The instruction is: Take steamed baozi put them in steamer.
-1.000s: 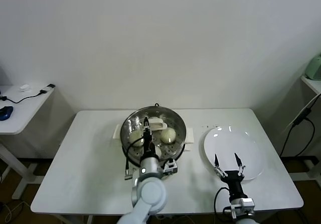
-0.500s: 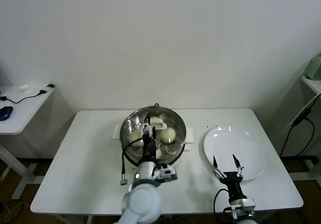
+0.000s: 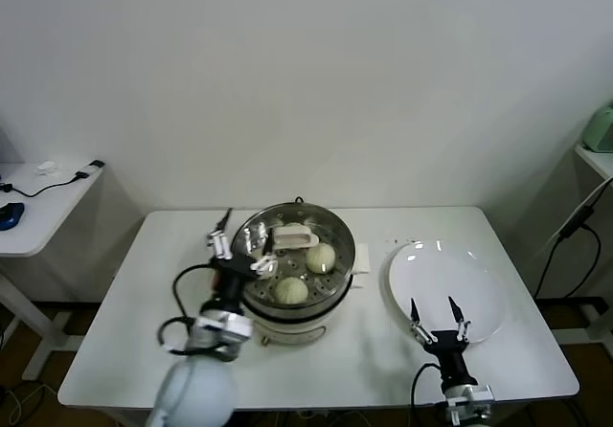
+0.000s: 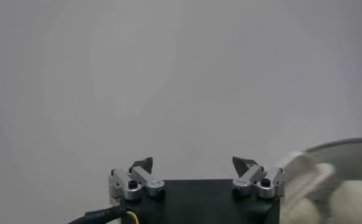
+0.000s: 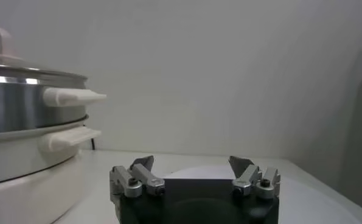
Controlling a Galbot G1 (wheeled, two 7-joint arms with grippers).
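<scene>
The steamer (image 3: pixel 337 283) stands mid-table, a shiny steel pot on a white base. Two cream baozi show on its perforated tray, one at the right (image 3: pixel 321 257) and one at the front (image 3: pixel 291 290). Any others are hidden behind my left gripper and a white handle piece (image 3: pixel 292 239). My left gripper (image 3: pixel 241 245) is open and empty at the steamer's left rim. In the left wrist view the gripper (image 4: pixel 193 163) faces the wall, with a blurred baozi (image 4: pixel 354 204) at one side. My right gripper (image 3: pixel 434 312) is open and empty over the white plate's front edge; it also shows in the right wrist view (image 5: pixel 191 161).
The flat white plate (image 3: pixel 450 274) lies bare to the right of the steamer and shows in the right wrist view (image 5: pixel 229 173) with the steamer (image 5: pixel 28 115) beside it. A side table (image 3: pixel 38 207) with cables stands at far left. A wall rises behind the table.
My left gripper has moved from over the middle of the steamer out to its left rim. A baozi now shows at the front of the tray. The right gripper has barely shifted.
</scene>
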